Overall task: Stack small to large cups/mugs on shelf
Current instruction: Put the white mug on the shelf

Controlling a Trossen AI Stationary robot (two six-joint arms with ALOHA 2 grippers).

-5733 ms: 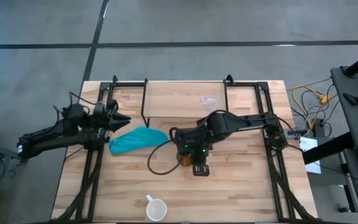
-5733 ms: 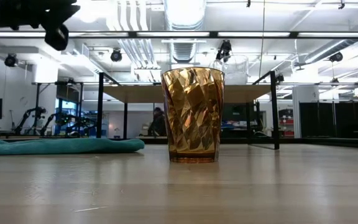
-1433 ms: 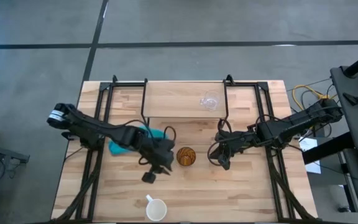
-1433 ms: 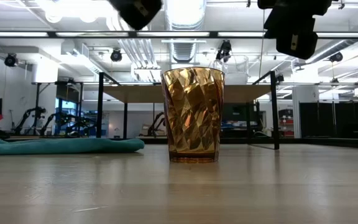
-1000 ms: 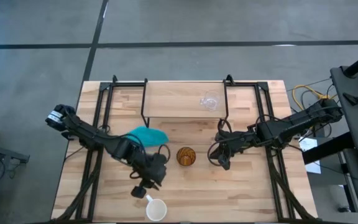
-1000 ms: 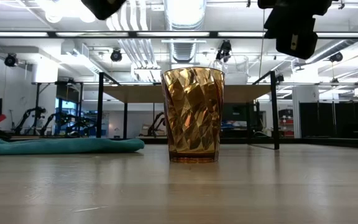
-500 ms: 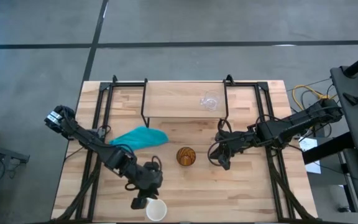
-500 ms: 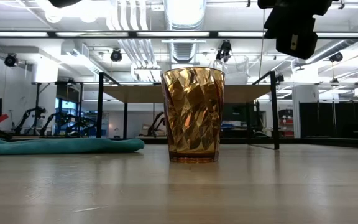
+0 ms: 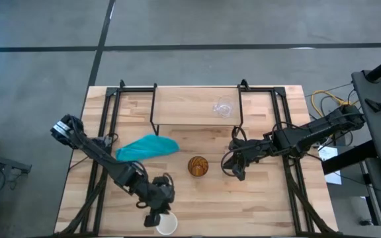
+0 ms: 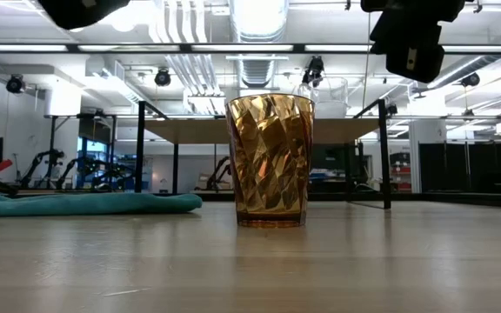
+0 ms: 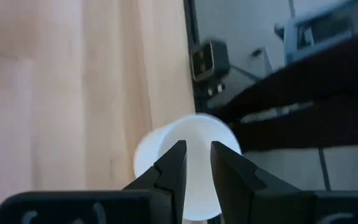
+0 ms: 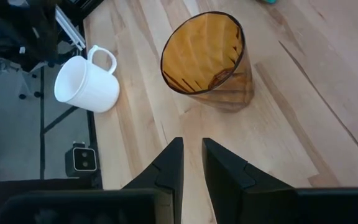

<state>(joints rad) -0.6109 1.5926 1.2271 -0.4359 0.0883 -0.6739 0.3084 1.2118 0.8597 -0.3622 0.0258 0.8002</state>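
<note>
The white mug (image 9: 168,225) stands upright on its base near the table's near edge and shows in the lower middle of the left wrist view (image 11: 197,127). My left gripper (image 9: 154,217) hovers above it, fingers almost together (image 11: 197,146), touching nothing. The amber textured cup (image 9: 198,166) stands upright mid-table (image 10: 270,161). My right gripper (image 9: 237,173) waits part open to its right, pointing at it (image 12: 192,142). The clear glass cup (image 9: 223,108) stands on the shelf board (image 9: 190,106).
A teal cloth (image 9: 147,147) lies crumpled left of the amber cup, in front of the shelf. The shelf's black legs (image 9: 154,125) stand on the table's far half. Black frame rails run along the table's left and right sides. The mug sits close to the near edge.
My left gripper has swept from beside the teal cloth toward the table's near edge and now hangs over the white mug. The cups and the mug have stayed where they were; my right arm has moved to the right.
</note>
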